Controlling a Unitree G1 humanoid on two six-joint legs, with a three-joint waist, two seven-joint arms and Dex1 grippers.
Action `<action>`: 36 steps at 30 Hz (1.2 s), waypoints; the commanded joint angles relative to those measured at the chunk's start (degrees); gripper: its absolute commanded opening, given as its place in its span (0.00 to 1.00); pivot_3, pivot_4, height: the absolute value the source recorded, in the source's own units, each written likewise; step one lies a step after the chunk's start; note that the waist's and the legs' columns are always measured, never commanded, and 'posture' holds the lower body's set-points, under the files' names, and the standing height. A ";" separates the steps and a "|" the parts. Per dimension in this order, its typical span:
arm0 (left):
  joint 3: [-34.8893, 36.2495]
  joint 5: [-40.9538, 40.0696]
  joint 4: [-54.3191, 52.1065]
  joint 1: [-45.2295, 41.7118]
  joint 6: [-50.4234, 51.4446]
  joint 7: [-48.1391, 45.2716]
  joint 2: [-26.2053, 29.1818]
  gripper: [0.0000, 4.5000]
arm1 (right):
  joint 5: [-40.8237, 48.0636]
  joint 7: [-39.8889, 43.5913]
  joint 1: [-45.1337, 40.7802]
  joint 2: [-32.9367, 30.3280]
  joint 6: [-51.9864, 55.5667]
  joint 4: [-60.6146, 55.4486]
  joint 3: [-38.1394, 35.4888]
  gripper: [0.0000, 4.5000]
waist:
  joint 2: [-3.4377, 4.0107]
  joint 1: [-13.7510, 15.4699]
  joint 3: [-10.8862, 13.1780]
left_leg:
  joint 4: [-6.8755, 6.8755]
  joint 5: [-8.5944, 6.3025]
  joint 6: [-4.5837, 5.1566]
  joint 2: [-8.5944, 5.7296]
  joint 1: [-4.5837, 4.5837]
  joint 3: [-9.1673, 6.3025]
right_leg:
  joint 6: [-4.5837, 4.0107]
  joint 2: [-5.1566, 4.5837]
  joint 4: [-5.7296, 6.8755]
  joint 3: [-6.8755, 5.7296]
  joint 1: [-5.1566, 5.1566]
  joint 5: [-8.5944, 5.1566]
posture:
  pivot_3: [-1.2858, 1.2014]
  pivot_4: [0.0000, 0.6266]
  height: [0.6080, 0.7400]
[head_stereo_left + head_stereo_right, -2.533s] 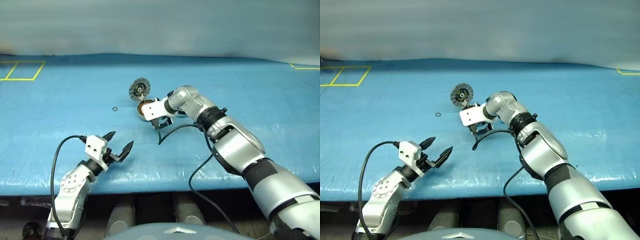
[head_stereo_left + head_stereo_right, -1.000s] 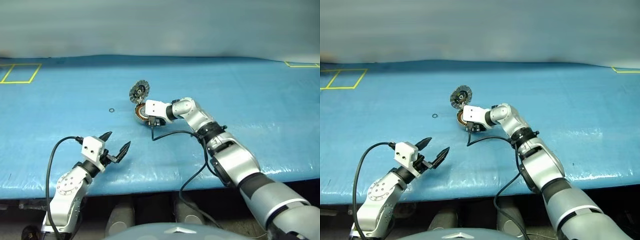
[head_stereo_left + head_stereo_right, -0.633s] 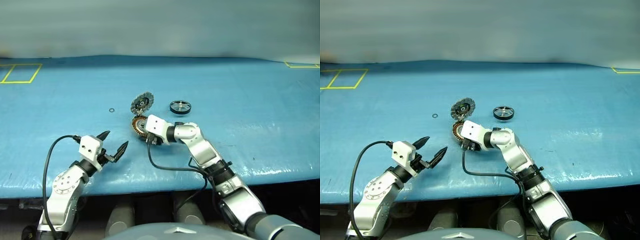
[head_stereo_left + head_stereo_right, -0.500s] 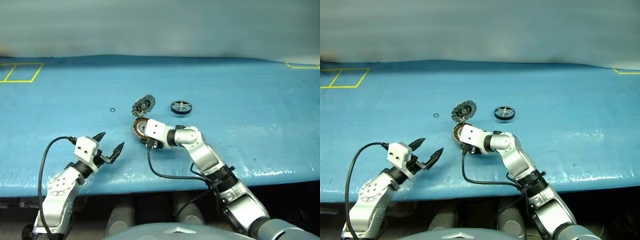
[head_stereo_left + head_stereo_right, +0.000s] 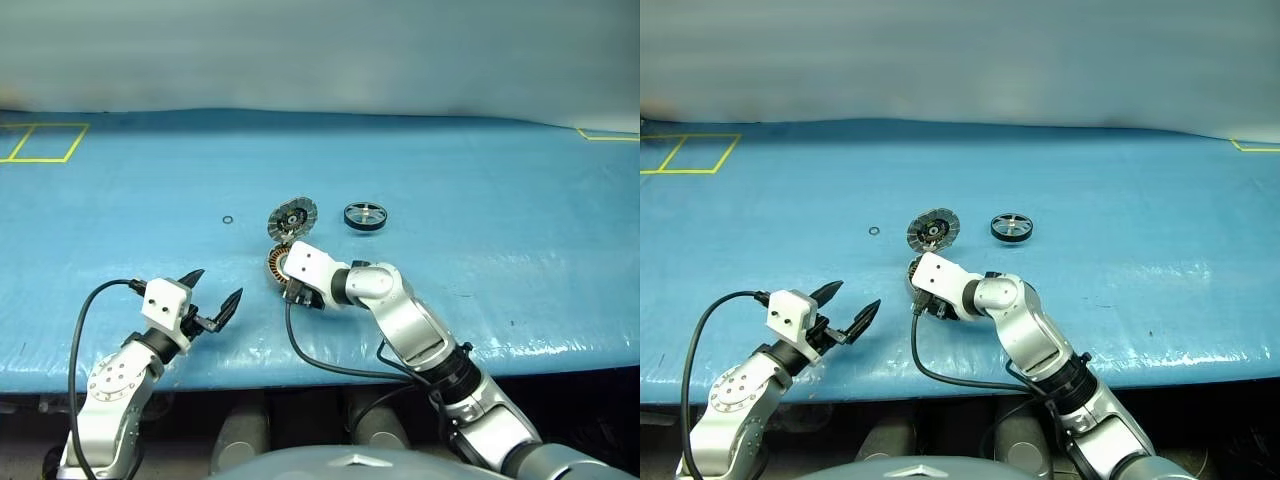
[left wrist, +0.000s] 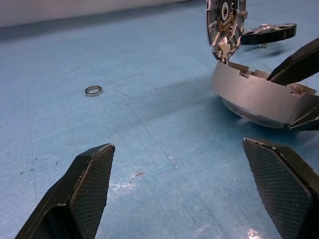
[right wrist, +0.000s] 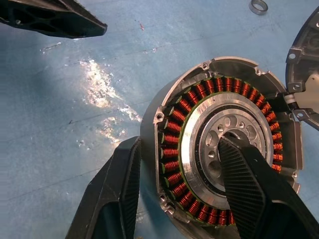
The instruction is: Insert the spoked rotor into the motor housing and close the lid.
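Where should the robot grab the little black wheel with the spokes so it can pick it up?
Probably by the rim, from above. The rotor lies flat on the blue table, apart from the housing and its raised lid, so nothing crowds it. Its black rim looks sturdy, while the spokes look thin. Jaws across the rim would hold it level.

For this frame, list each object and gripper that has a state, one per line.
motor housing: open, windings exposed, no rotor inside, gripped at its wall.
lid: hinged up, standing open.
spoked rotor: lying flat on the mat, apart from the housing.
left gripper: open, empty.
right gripper: shut on the housing wall.
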 commanded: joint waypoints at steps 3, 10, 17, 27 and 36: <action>0.47 -0.15 -3.13 -0.07 0.33 0.38 0.09 1.00 | 3.15 -0.28 1.27 0.04 4.34 -1.78 1.98 0.45 | -0.01 -0.08 0.00 | -0.01 -0.01 -0.01 0.04 0.00 0.00 | -0.01 0.01 0.00 -0.02 -0.01 -0.01 | 0.52 0.24 1.00; 0.19 -0.04 -3.18 -0.33 0.76 0.57 -0.06 1.00 | 6.44 -2.70 1.57 1.63 7.73 -1.73 1.18 0.45 | -0.13 -0.17 -0.06 | -0.03 -0.04 -0.06 0.11 0.00 0.00 | -0.05 0.02 -0.01 -0.09 -0.05 -0.04 | 0.52 0.24 1.00; 0.27 0.02 -3.14 -0.49 0.82 0.93 -0.09 1.00 | 11.11 -3.89 1.26 2.80 9.28 -3.89 -0.24 0.87 | -0.17 -0.09 -0.07 | -0.08 -0.09 -0.14 0.27 -0.04 -0.03 | -0.17 0.12 0.00 -0.22 -0.09 -0.10 | 0.52 0.24 1.00; -0.18 -0.16 -1.97 -2.65 0.91 -0.13 0.35 1.00 | 22.50 -7.26 -0.81 7.34 16.48 -11.72 -10.92 1.00 | -0.21 -0.02 0.07 | -0.07 -0.12 -0.19 0.36 -0.20 -0.07 | -0.19 0.20 -0.04 -0.28 -0.20 -0.12 | 0.52 0.24 1.00; 0.77 -2.13 0.85 -7.88 2.49 -3.37 1.62 1.00 | 24.41 -7.96 4.15 -1.18 2.45 -11.80 -16.03 1.00 | -0.21 0.16 0.10 | -0.08 -0.16 -0.24 0.35 -0.24 -0.07 | -0.20 0.20 -0.11 -0.30 -0.19 -0.12 | 0.52 0.24 1.00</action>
